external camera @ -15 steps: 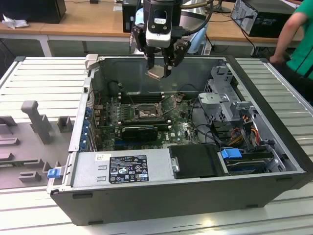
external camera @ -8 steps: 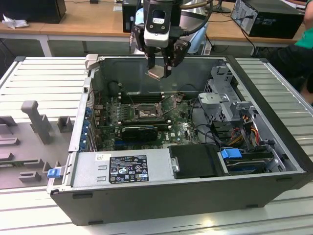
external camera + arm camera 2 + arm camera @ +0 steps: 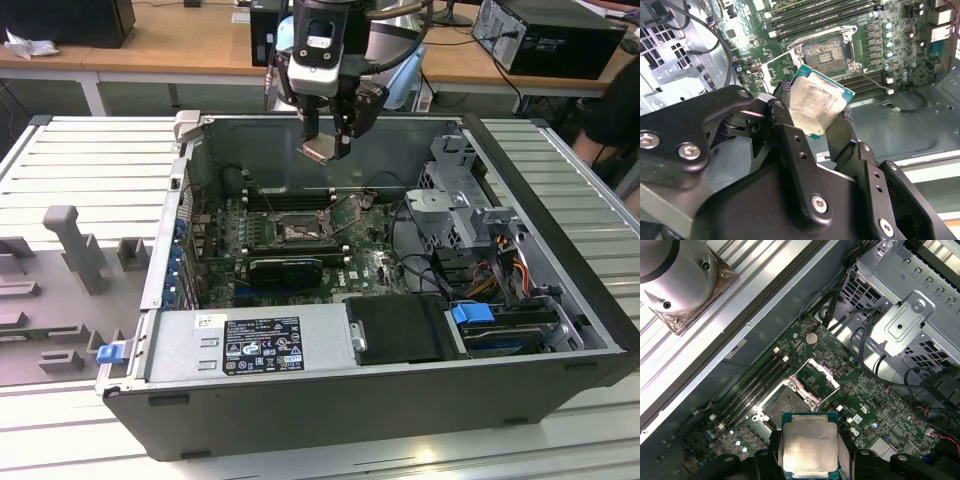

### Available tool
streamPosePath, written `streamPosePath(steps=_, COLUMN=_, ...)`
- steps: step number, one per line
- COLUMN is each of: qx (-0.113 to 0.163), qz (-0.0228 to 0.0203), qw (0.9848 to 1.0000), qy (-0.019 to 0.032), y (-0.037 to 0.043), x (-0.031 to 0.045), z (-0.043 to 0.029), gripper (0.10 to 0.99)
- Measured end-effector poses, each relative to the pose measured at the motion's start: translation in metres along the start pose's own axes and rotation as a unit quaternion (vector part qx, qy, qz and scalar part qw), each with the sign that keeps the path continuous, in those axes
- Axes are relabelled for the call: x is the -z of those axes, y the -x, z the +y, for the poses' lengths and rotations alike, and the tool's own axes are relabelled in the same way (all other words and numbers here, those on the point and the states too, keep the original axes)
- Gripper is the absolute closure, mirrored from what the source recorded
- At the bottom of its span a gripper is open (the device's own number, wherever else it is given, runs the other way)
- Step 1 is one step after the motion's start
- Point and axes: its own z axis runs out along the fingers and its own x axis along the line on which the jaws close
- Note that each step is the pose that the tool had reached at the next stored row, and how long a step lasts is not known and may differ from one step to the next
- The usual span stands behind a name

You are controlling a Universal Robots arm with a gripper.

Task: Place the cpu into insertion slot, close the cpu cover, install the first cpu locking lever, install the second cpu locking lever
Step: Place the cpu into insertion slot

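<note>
Black two-fingered gripper (image 3: 815, 107) clamped on the cpu (image 3: 817, 105), its fingers (image 3: 782, 97) pinching opposite edges of the chip, whose pale metal top shows in both wrist views. The chip hangs in the air, well above the green motherboard (image 3: 875, 405). Below it, the insertion slot (image 3: 785, 400) lies uncovered. The cpu cover (image 3: 825, 374) is swung open just beside the slot. Long black memory slots (image 3: 757, 385) run along the slot's other side. Farther off, a grey metal drive cage (image 3: 900, 325) stands inside the open computer case (image 3: 330, 390).
</note>
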Motion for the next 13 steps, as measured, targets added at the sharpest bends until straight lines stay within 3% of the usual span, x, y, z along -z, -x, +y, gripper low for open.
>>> streamPosePath(steps=9, qx=-0.036, qz=-0.0031, qw=0.9994, qy=0.0007, y=0.0, x=-0.0001, z=0.0, gripper=0.557)
streamPosePath(steps=13, qx=-0.058, qz=-0.0051, qw=0.9983, qy=0.0011, y=0.0, x=-0.0001, z=0.0, gripper=0.557)
